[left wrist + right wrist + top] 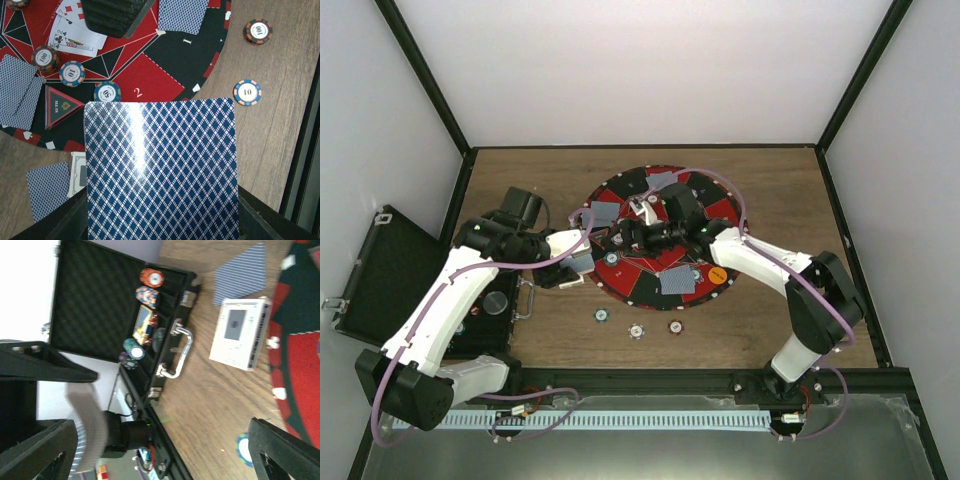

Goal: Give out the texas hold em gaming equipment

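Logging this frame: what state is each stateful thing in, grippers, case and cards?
Left gripper: shut on the blue-backed cards.
Right gripper: open, empty.
Case: lid open, chips inside.
Face-up cards: lying on the mat, faces showing.
Card box: lying flat beside the mat.

card [160, 170], lower centre of left wrist view: coated paper, glossy, bright glare streak. chip [247, 92] at right: smooth, plastic look. round mat [150, 75]: matt. counter [280, 150]: wood grain, low sheen. case lining [95, 300], upper left of right wrist view: black ribbed foam, matt. handle [183, 355]: polished metal.
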